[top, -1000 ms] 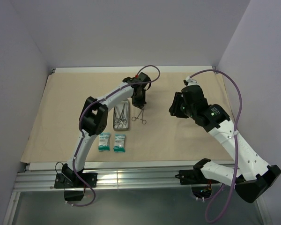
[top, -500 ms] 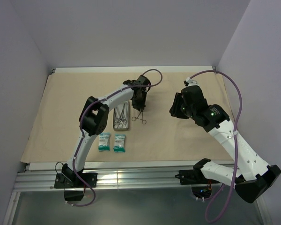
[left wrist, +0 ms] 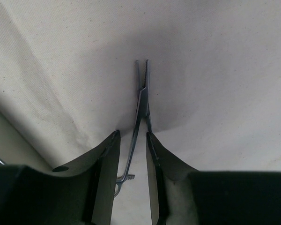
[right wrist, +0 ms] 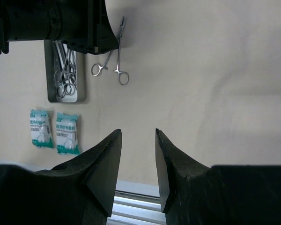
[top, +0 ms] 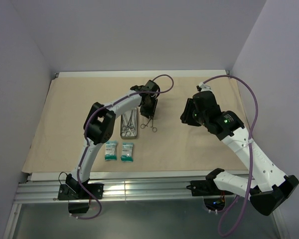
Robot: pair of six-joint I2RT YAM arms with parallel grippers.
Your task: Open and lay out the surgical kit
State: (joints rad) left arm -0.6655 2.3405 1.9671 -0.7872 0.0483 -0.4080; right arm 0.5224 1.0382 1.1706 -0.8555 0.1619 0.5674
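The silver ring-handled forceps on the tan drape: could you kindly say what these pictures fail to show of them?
- Left wrist view: ring handles of the silver ring-handled forceps hidden behind the jaws of the left gripper.
- Top view: tips hidden under that gripper.

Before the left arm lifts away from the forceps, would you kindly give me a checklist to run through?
1. Left gripper jaws apart: ok.
2. Forceps lying flat on the drape: ok.
3. Forceps clear of the fingers: cannot tell; one shank runs under a finger.
4. Right gripper open, empty, apart from the kit: ok.
5. Two packets laid side by side near the tray: ok.
6. Tray emptied: not ok; instruments lie in it.
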